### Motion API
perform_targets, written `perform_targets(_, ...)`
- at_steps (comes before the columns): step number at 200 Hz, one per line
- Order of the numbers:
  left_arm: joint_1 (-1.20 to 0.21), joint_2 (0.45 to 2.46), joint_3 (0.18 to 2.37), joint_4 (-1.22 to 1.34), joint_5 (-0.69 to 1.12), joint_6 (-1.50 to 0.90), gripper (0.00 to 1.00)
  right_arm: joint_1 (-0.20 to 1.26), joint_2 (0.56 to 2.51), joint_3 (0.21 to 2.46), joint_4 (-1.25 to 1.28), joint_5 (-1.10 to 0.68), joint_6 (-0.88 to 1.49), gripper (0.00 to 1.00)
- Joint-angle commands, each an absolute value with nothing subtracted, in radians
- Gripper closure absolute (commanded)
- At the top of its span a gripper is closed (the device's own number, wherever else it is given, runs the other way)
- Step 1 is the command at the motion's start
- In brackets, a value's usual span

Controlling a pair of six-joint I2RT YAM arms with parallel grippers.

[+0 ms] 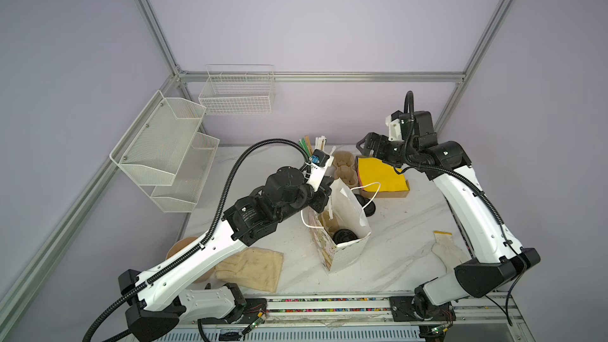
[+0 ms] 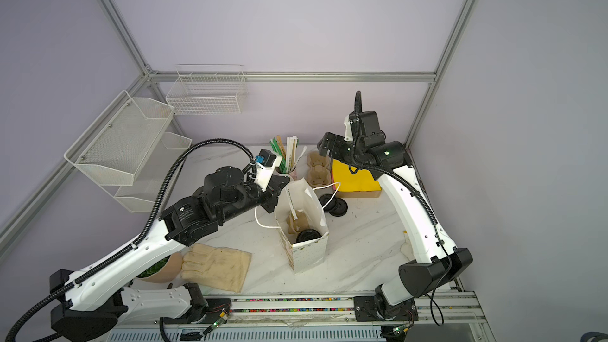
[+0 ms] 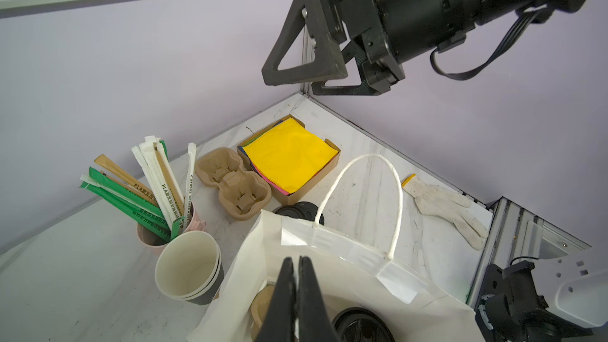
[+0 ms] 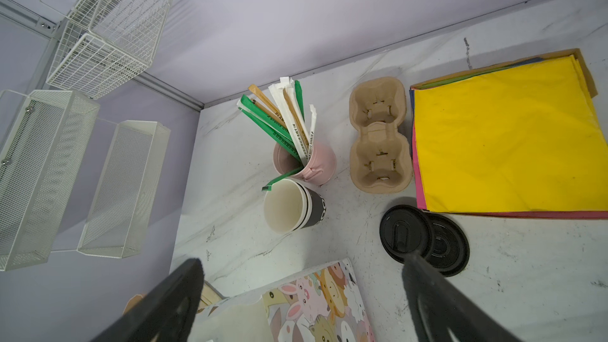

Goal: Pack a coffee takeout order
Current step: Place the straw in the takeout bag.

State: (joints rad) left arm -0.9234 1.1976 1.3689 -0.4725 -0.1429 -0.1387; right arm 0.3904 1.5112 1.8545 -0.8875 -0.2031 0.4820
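Observation:
A white paper bag stands open mid-table. Inside it sit a dark cup with a black lid and a brown pulp carrier. My left gripper is shut above the bag's opening, with a thin white wrapped straw between its fingers. Another pulp carrier lies at the back beside a yellow sheet that tops a stack in a cardboard tray. My right gripper hangs open and empty above that back area.
Loose black lids lie between the bag and the tray. Lidless nested cups and a pink cup of wrapped straws stand at the back. Gloves lie front left and right. Wire baskets hang on the left wall.

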Motion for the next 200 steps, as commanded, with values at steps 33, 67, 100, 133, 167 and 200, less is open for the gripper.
perform_targets(33,-0.927,1.197,1.234,-0.318,-0.194,-0.123,1.00,0.383,1.507,1.830,-0.881,-0.209,0.454,0.03)
perform_targets(67,-0.927,1.220,1.183,-0.263,-0.189,-0.112,0.98,0.381,1.508,1.820,-0.877,-0.198,0.450,0.03)
perform_targets(100,-0.926,1.224,1.144,-0.223,-0.178,-0.118,0.93,0.379,1.509,1.804,-0.871,-0.201,0.448,0.03)
perform_targets(133,-0.928,1.224,1.122,-0.212,-0.170,-0.112,0.87,0.378,1.508,1.792,-0.864,-0.205,0.448,0.03)
perform_targets(167,-0.928,1.212,1.119,-0.206,-0.171,-0.106,0.70,0.377,1.506,1.788,-0.861,-0.205,0.448,0.03)
perform_targets(200,-0.928,1.193,1.151,-0.215,-0.189,-0.081,0.57,0.372,1.501,1.790,-0.865,-0.166,0.458,0.03)
